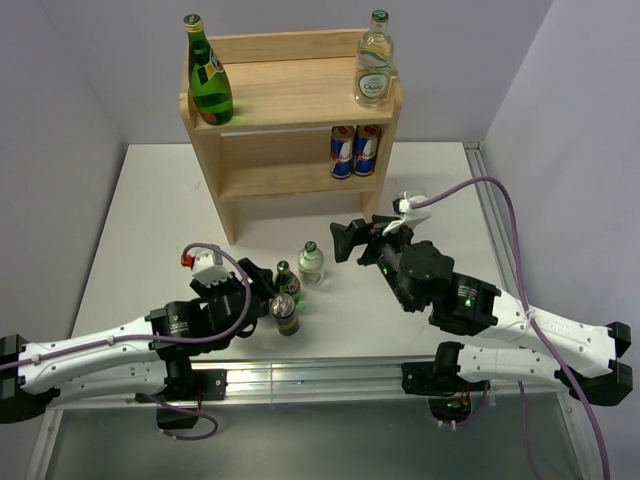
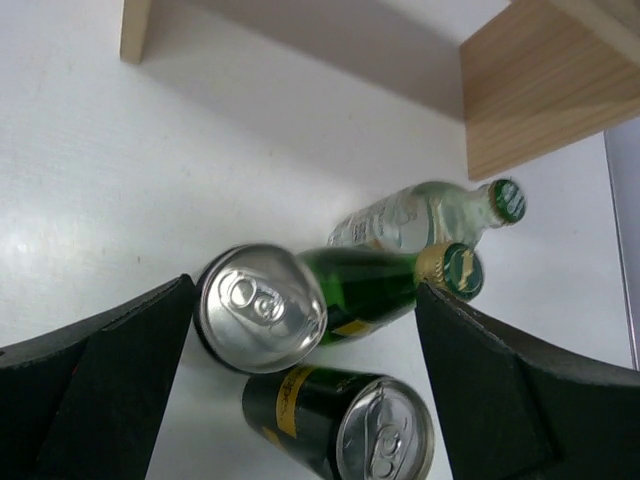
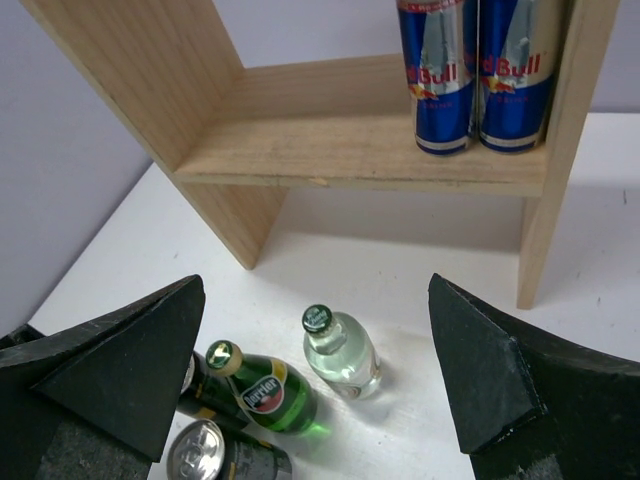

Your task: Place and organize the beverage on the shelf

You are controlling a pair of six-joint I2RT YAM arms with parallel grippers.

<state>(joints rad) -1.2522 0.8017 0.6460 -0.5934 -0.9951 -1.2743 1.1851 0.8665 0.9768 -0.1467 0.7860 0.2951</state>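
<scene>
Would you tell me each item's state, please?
Large green bottle, upright, capped, shelf top.
Tall clear bottle, upright, capped, shelf top.
Red Bull cans, upright, lower board.
Small clear bottle, upright, capped, on table.
Small green bottle, upright, capped, on table.
Dark cans, upright, unopened.
Left fingers, open, empty.
Right fingers, open, empty.

Rt wrist: Red Bull cans (image 3: 440, 80) cut off at top; L wrist: front can (image 2: 340, 430) clipped at btm.

The overhead camera sits high behind both arms (image 1: 120, 345), looking down over the whole tabletop (image 1: 140, 230) to the shelf (image 1: 290, 100). The left wrist camera peers steeply down, close over the cans (image 2: 262, 308). The right wrist camera looks forward from farther back at the shelf. All share the clear bottle (image 1: 311, 263).
</scene>
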